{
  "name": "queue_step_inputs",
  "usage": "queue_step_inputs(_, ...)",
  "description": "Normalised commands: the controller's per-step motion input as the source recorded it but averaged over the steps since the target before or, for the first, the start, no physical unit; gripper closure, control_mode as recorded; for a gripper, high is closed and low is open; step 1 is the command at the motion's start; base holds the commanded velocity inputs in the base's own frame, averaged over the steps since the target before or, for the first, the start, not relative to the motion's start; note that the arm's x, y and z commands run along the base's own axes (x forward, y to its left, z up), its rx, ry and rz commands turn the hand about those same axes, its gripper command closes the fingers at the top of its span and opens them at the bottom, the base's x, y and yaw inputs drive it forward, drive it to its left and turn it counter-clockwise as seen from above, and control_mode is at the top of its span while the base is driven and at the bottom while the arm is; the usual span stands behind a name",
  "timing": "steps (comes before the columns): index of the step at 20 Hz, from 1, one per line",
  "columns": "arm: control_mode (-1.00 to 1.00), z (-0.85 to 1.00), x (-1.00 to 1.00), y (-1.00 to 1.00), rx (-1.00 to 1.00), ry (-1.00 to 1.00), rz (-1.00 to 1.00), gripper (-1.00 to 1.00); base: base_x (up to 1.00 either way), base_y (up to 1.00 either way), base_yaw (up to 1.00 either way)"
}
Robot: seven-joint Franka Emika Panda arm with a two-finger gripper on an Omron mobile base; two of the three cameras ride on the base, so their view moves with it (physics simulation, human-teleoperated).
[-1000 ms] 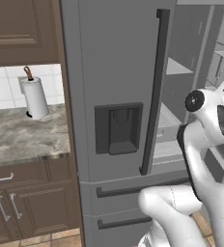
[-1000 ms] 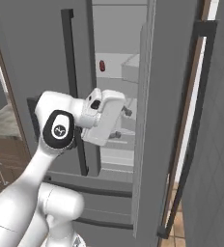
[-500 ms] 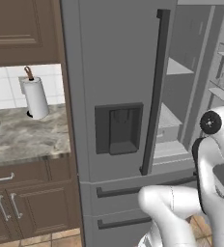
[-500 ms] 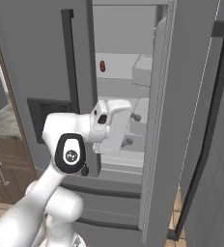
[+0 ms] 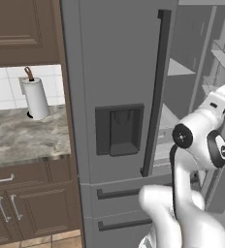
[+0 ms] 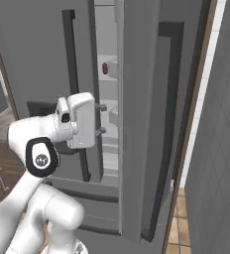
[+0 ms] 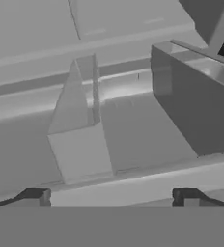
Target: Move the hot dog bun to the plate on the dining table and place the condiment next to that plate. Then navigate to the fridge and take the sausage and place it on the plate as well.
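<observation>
- Ahead of the tool (image 6: 103, 119), the fridge (image 5: 119, 97) stands with one door open; the arm has drawn back from its shelves since a second ago.
- Above the tool, the sausage (image 6: 105, 68) lies on a shelf.
- Tool fingers (image 7: 184, 197) stand wide apart, holding nothing.

The fingers (image 7: 36, 197) stand wide apart with nothing between them, pointing at the open fridge (image 6: 137, 124) door. Straight ahead of them is the door's inner side, with its bins. A thin upright divider (image 7: 82, 91) rises ahead on one side and a grey bin wall (image 7: 191, 106) closes off the other, leaving a passage between.
</observation>
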Motion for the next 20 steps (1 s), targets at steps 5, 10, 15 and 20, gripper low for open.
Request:
queue_step_inputs(5,-1.00,1.00,-1.00,0.77,0.00,-0.11,0.00,-1.00,0.00,0.00,0.00)
queue_step_inputs(10,-1.00,1.00,-1.00,0.60,0.01,-0.09,0.00,-1.00,0.00,0.00,0.00)
queue_step_inputs(15,-1.00,0.64,-0.77,0.70,0.24,-0.01,0.00,-1.00,0.00,0.00,0.00)
queue_step_inputs(20,-1.00,0.00,0.03,0.23,0.44,0.01,0.00,-1.00,0.00,0.00,0.00)
